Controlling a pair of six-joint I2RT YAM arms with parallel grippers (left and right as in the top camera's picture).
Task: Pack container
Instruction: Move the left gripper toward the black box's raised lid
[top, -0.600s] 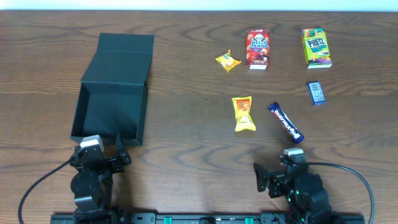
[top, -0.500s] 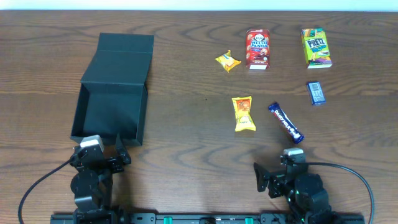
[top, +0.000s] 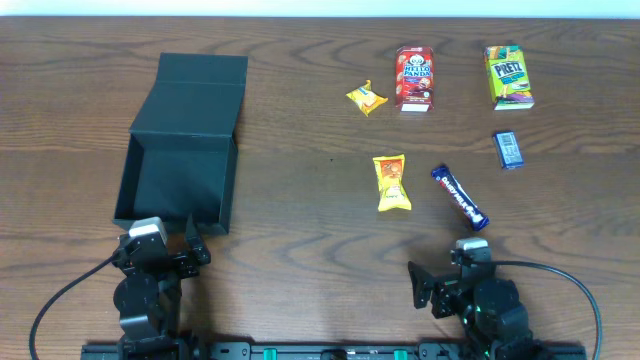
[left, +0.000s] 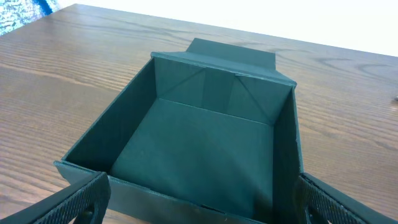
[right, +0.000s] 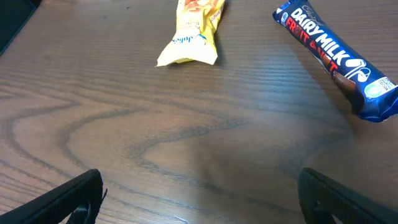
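1. Left gripper (top: 162, 243): jaws spread wide, holding nothing. It sits at the table's near edge, just in front of the container's near wall.
2. Right gripper (top: 450, 268): likewise released and empty, low over bare table (top: 300, 220), with the nearest snacks just beyond it.
3. Container (top: 175, 185): on the left side, open and empty, its flap lid (top: 200, 90) lying flat behind.
4. Risk: the container looks like light cardboard, so a nudge from the left fingers could slide it or fold a wall.
5. Risk: all snacks lie well apart from the container, on the right. A long carry or hand-over invites a drop short of the rim.
6. Risk: the chocolate bar (top: 459, 197) and yellow packet (top: 392, 183) lie flat, so fingers may skid off the glossy wrap.
7. Legible writing: "DAIRY MILK" on the bar, "HELLO PANDA" on the red box (top: 415, 77), "PRETZ" on the green-yellow box (top: 509, 76).
8. Small blue packet (top: 508, 149) and orange wrapper (top: 366, 97): print too small to read.
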